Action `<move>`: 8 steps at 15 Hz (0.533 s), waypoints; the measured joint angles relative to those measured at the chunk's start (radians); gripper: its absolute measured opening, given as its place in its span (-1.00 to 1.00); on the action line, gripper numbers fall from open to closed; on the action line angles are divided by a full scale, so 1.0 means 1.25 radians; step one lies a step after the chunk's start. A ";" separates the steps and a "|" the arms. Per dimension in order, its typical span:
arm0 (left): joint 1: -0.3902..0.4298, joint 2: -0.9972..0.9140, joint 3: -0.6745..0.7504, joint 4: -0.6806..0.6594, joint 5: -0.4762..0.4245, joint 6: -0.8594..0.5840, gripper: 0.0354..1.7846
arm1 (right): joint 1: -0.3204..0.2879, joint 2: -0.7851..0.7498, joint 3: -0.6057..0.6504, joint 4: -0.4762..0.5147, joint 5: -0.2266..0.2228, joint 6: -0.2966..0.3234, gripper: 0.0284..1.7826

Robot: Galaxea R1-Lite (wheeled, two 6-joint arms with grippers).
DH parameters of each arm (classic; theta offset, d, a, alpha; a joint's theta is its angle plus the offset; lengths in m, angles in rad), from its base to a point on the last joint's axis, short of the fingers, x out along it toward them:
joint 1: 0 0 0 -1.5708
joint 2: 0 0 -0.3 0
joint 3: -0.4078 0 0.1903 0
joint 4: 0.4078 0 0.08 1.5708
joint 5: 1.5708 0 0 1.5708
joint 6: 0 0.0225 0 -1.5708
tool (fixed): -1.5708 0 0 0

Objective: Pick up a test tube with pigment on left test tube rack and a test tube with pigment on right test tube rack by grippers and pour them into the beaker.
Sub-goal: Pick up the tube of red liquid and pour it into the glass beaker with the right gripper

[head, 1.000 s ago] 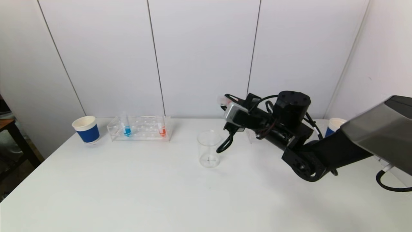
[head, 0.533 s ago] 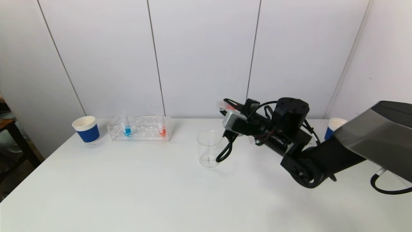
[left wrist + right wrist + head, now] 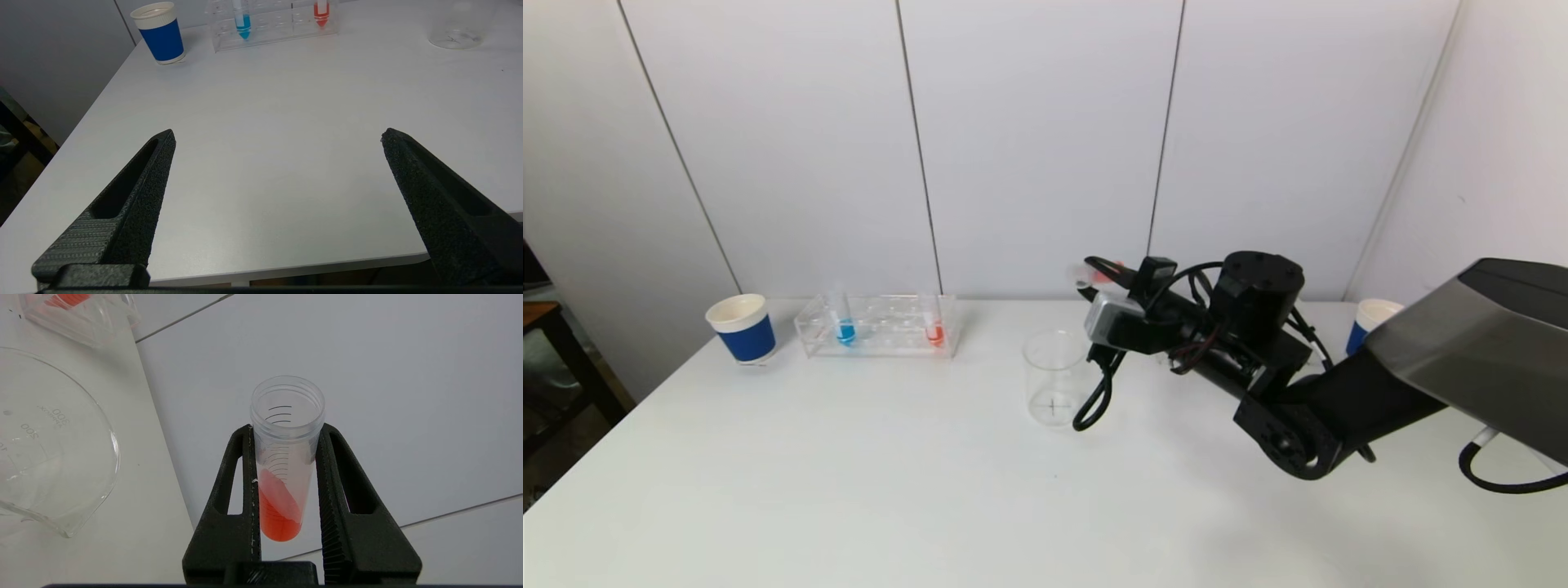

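**Red tube clamped, tilted beside the beaker**

My right gripper has its jaws closed tight on a test tube, open mouth past my tips, red pigment pooled low between them. The tube sits tilted above and just beside the empty beaker on the surface. My left gripper hovers near the surface's edge, jaws spread wide and holding nothing. Farther off, the left rack holds a blue tube and a red tube.

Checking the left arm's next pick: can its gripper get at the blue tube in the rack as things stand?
Probably yes. The left gripper is open and empty, with bare table between it and the rack; the blue tube stands upright, its top exposed.
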 joint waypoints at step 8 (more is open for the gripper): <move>0.000 0.000 0.000 0.000 0.000 0.000 0.98 | 0.000 -0.005 0.007 0.005 0.010 -0.050 -0.50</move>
